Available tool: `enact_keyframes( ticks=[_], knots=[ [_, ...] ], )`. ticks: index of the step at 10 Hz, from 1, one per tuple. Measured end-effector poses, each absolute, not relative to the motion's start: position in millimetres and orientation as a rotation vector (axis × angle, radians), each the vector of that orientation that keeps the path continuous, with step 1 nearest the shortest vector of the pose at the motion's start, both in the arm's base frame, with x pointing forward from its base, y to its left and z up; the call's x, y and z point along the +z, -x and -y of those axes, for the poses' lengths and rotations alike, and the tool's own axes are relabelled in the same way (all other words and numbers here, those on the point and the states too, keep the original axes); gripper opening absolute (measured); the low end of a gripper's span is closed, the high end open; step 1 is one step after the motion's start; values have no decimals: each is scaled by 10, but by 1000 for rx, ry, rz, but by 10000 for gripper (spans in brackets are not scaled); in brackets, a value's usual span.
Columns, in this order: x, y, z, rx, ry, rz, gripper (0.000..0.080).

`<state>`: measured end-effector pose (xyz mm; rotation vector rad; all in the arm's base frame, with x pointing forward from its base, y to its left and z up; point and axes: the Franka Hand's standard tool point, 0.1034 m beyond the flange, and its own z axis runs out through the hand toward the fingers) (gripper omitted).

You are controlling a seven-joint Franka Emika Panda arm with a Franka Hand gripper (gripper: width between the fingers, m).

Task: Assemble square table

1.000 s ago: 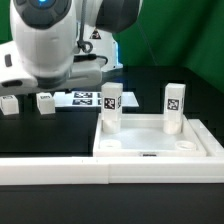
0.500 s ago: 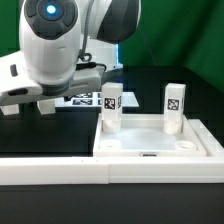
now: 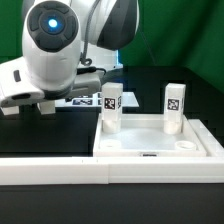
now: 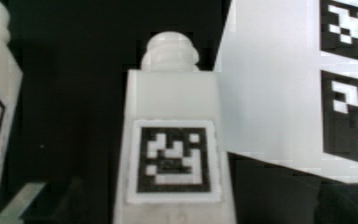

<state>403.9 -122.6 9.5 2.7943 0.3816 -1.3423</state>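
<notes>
Two upright legs (image 3: 111, 108), far edge of tabletop (image 3: 150, 153), front sockets (image 3: 186, 145) open

White leg (image 4: 176, 95), black-and-white tag (image 4: 172, 158)

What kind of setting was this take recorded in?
Most likely a robotics lab test bench: a black table in front of a green backdrop, a marker board lying on it, and a printed tag on a white leg.

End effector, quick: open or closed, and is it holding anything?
End effector: open, holding nothing, poised over a loose leg.
</notes>
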Motion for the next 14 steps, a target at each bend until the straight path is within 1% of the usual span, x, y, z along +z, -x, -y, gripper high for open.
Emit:
enact_keyframes(
  ticks=[2, 3, 4, 5, 11, 12, 13, 14],
  knots=[
    [96, -4042, 1229, -1342, -2795, -381, 646],
    [94, -4041, 1228, -1343, -2795, -381, 464],
    [93, -4040, 1228, -1343, -2795, -381, 325],
    [93, -4040, 1228, -1343, -2794, -381, 287],
    [109, -4059, 1234, -1344, -2795, -384, 287],
    [254, -4165, 1271, -1386, -2794, -402, 287],
    [385, -4392, 1276, -1355, -2801, -403, 287],
    [545, -4496, 1231, -1385, -2789, -399, 287]
  ],
)
